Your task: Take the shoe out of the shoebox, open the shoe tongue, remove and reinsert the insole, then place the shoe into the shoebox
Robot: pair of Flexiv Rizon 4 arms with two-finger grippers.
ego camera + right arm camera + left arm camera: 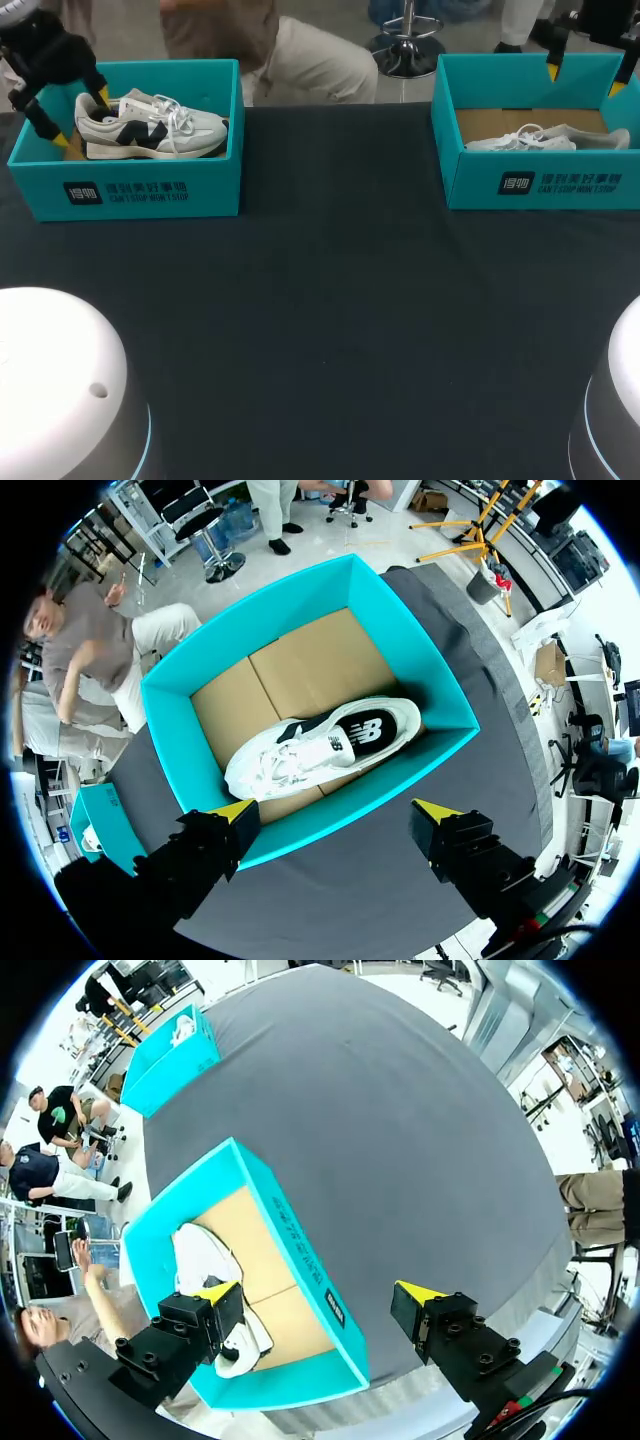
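Lifting a shoe out cleanly calls, I judge, for lowering straight down inside the walls and pinching the heel collar, not the laces. My left gripper [82, 118] hangs open over the left box [150, 190], one fingertip above the heel of the left shoe [150, 125]. My right gripper [338, 810], also open, hovers above the right box [380, 790]. The right shoe [320, 745] sits upright inside, ahead of the fingers.

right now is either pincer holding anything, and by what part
Nothing held: left pincer is open at the shoe's heel; right pincer is open over the other shoe.
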